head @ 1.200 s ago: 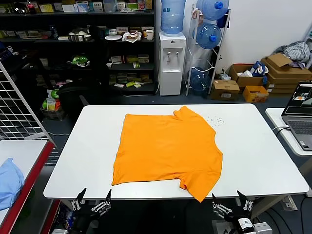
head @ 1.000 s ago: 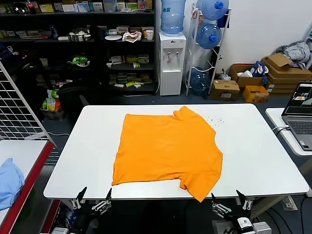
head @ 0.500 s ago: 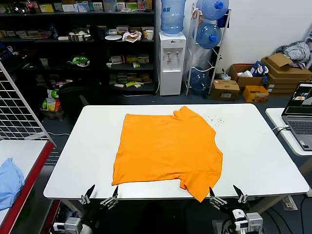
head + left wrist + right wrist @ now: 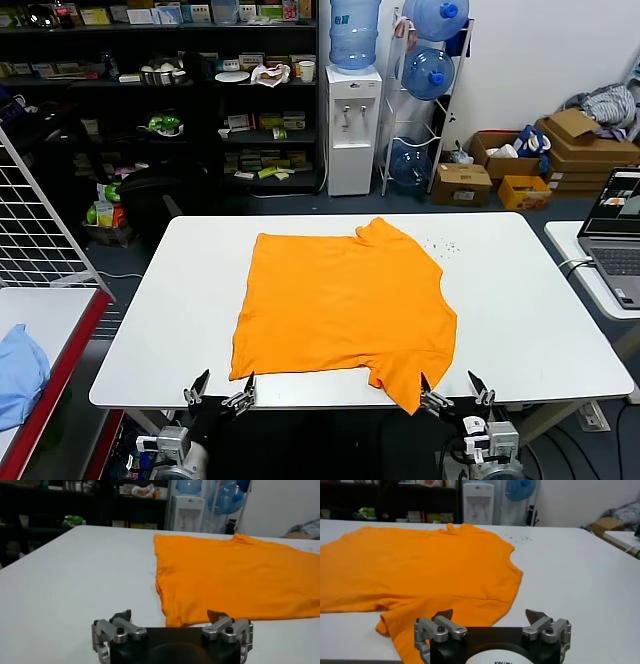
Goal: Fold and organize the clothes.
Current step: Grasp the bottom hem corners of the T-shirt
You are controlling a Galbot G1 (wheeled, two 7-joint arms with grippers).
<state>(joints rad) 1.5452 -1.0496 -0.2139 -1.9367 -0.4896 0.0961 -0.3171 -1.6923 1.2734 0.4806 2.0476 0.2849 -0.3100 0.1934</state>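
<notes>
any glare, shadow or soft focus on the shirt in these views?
Head view: even light, T-shirt sharp, no glare on the table. Left wrist view: shelves behind go soft; left gripper crisp. Right wrist view: right gripper crisp, faint shadow under the sleeve.

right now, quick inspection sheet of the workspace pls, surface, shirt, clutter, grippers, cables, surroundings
surface: white table, a patch of small dark specks near the far edge.
job's things: orange T-shirt lying flat, plain side up, one sleeve at the near edge.
clutter: nothing seen besides the specks.
grippers: left gripper and right gripper open, empty, at the near table edge, by the shirt's two near corners.
cables: one white cable beside the laptop.
surroundings: shelves, water dispenser, cardboard boxes, light blue cloth.
</notes>
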